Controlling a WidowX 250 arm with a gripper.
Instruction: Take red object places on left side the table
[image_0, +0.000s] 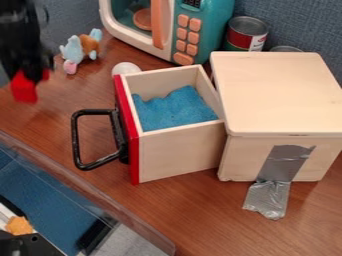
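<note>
Holding red object (25, 91) in black gripper (32, 74), fingers closed on it, at left side of brown table (50, 114). Pick-up looks done; lowering, if needed, and release remain.

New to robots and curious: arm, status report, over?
Gripper holding red object, left side. Table contact: can't tell. Plush toy nearby, likely not blocking.

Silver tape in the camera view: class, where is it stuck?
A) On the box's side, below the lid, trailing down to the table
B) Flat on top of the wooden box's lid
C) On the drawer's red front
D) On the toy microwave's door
A: the silver tape starts on the wooden box below its lid and runs down onto the table.
</note>
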